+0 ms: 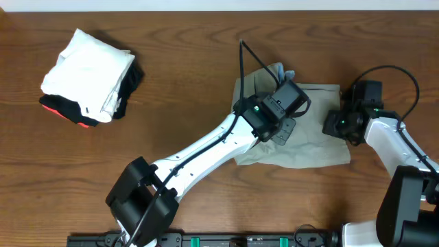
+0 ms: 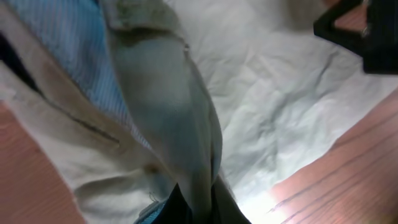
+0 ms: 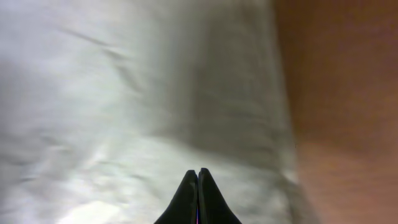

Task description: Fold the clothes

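The clothes (image 1: 315, 147) are light khaki trousers lying folded and creased on the right half of the table. My left gripper (image 1: 282, 127) is over their left part, shut on a raised fold of the cloth. In the left wrist view this fold (image 2: 186, 124) runs down between the dark fingers (image 2: 180, 208), with blue striped lining (image 2: 68, 43) beside it. At the trousers' right edge my right gripper (image 1: 330, 125) hangs low. Its fingertips (image 3: 198, 173) are pressed together just above the pale cloth (image 3: 124, 93), and nothing shows between them.
A pile of folded white, black and red garments (image 1: 89, 75) sits at the far left of the wooden table (image 1: 206, 62). A black part of the right arm (image 2: 373, 37) shows beyond the trousers in the left wrist view.
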